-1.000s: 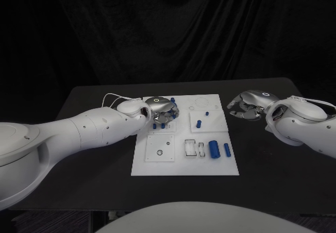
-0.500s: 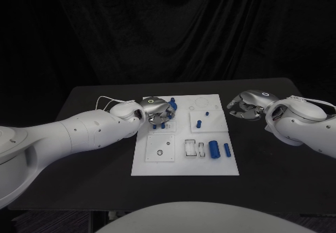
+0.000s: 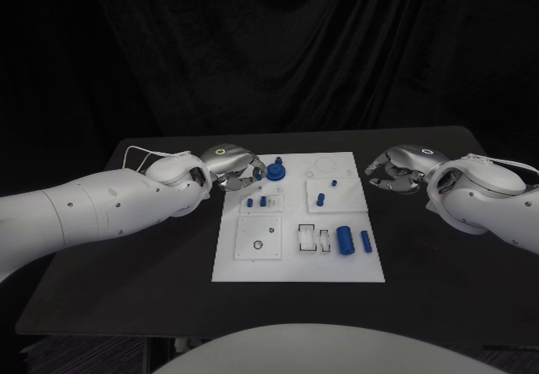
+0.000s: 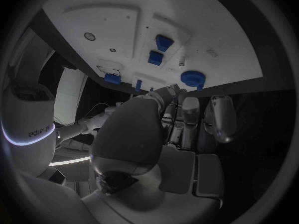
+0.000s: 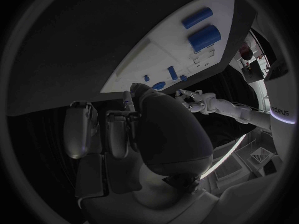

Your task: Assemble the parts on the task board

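The white task board (image 3: pixel 297 257) lies mid-table. A round blue part (image 3: pixel 275 172) stands near its far left corner, with two small blue pegs (image 3: pixel 256 201) just nearer in a square plate. My left hand (image 3: pixel 234 166) hovers at the board's far left edge beside the round part, fingers closed on a small blue peg. The left wrist view shows those fingers (image 4: pixel 218 117) just short of the round part (image 4: pixel 192 78). My right hand (image 3: pixel 393 170) hangs off the board's far right edge, fingers loosely bent around nothing.
Another blue peg (image 3: pixel 319 199) stands mid-board with a smaller one (image 3: pixel 332 184) behind it. Two blue cylinders (image 3: pixel 354 239) lie near the right edge next to empty slots (image 3: pixel 312 238). A square plate with a hole (image 3: pixel 258 236) sits front left. Black table (image 3: pixel 146 257) surrounds the board.
My left hand has drawn back leftward off the two small pegs to the board's far left edge, leaving them uncovered. The right hand has stayed put.
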You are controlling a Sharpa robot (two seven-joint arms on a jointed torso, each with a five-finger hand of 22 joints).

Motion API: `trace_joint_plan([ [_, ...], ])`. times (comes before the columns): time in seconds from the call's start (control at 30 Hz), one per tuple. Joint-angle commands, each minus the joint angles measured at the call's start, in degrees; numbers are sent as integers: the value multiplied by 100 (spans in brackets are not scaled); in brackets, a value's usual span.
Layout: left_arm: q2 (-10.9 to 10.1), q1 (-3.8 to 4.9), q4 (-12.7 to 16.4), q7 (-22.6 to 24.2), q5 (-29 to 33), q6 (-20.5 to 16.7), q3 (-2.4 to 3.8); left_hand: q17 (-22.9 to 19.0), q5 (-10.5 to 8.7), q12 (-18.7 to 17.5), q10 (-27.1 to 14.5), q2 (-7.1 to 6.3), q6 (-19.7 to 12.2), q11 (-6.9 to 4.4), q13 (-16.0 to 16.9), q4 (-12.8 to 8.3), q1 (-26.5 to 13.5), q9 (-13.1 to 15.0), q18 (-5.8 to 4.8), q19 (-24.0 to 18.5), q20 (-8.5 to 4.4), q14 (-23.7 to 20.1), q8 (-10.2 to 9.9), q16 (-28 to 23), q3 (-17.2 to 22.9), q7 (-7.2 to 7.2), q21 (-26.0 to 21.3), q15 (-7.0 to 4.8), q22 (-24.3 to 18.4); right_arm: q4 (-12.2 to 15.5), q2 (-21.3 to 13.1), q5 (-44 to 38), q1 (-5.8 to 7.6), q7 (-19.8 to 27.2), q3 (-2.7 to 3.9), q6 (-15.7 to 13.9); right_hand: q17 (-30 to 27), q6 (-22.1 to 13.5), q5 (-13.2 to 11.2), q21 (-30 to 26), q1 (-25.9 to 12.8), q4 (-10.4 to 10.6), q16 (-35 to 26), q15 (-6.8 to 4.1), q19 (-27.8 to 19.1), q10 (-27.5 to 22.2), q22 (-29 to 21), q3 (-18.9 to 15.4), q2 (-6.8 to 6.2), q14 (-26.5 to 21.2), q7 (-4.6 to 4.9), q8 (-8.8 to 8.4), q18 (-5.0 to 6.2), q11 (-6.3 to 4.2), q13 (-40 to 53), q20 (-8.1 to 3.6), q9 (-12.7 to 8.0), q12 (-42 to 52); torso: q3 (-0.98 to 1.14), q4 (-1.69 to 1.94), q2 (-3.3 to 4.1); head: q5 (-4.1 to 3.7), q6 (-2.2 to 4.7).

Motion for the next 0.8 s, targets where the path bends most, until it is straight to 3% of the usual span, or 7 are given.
trace_joint_plan([
  [0.03, -45, 23, 80, -67, 1, 84, 4, -7, -11, -38, 53, -48, 42, 0, -9, 9, 10, 4, -43, -54, 2, -52, -9, -20, 29, 1, -26, 0, 929, -6, 4, 16, -12, -65, 4, 43, 1420, 42, 24, -23, -20, 0, -21, 14, 8, 424, 1085, 35, -11, 566, -2, -24, 45, 24, 1330, 9, -9, -25, 8, -10, 4, 15, -1],
  [0.33, -61, -58, 11, -100, 1, 208, 3, 1, -11, -45, 80, -56, 48, 5, -24, 11, 7, -1, -48, -39, 2, -44, -13, -21, 30, 5, -12, 2, 935, -4, -8, 18, -13, -50, 3, 63, 1417, 42, 23, -37, -18, -3, -25, 14, 2, 424, 1080, 37, -12, 565, -1, -24, 48, 24, 1330, 9, -9, -25, 12, 17, 3, 10, -1],
  [0.47, 3, -97, -89, -99, 1, 201, 3, 23, -3, -51, 115, -76, 54, 6, -41, 7, 1, -8, -51, -28, 3, -22, -20, -13, 29, 9, -4, 5, 939, -12, -18, 19, -13, -51, 3, 69, 1417, 42, 23, -37, -18, -3, -25, 14, 2, 424, 1080, 37, -12, 565, -1, -24, 48, 24, 1330, 9, -9, -25, 0, 15, 8, 19, -1],
  [0.57, 37, -109, -143, -106, 1, 191, 3, 38, 0, -56, 143, -91, 71, 7, -53, 9, -11, -11, -56, -13, 4, -6, -19, -7, 26, 7, 9, 5, 945, -16, -21, 19, -13, -52, 3, 71, 1417, 42, 23, -37, -18, -3, -25, 14, 2, 424, 1080, 37, -12, 565, -1, -24, 48, 24, 1330, 9, -9, -25, 5, 0, 6, 33, -1],
  [0.67, 69, -123, -193, -114, 1, 197, 3, 47, 8, -61, 159, -95, 79, 7, -62, 12, -18, -14, -59, -2, 5, 6, -21, -2, 28, 7, 18, 5, 949, -17, -23, 19, -13, -52, 3, 70, 1417, 42, 23, -37, -18, -3, -25, 14, 2, 424, 1080, 37, -12, 565, -1, -24, 48, 24, 1330, 9, -9, -25, 4, 4, 6, 23, -1],
  [0.73, 94, -135, -222, -118, 1, 209, 3, 52, 11, -63, 162, -97, 79, 8, -65, 12, -19, -16, -60, 4, 5, 11, -23, 0, 29, 6, 24, 5, 951, -16, -26, 19, -13, -52, 3, 74, 1417, 42, 23, -37, -18, -3, -25, 14, 2, 424, 1080, 37, -12, 565, -1, -24, 48, 24, 1330, 9, -9, -25, -8, 14, 10, 9, -1],
  [0.8, 122, -146, -249, -119, 1, 221, 3, 47, 17, -67, 166, -95, 77, 7, -70, 11, -18, -19, -59, -1, 5, 10, -27, -2, 34, 6, 17, 5, 949, -17, -29, 19, -13, -53, 3, 76, 1417, 42, 23, -37, -18, -3, -25, 14, 2, 424, 1080, 37, -12, 565, -1, -24, 48, 24, 1330, 9, -9, -25, -4, 8, 10, 15, -1],
])
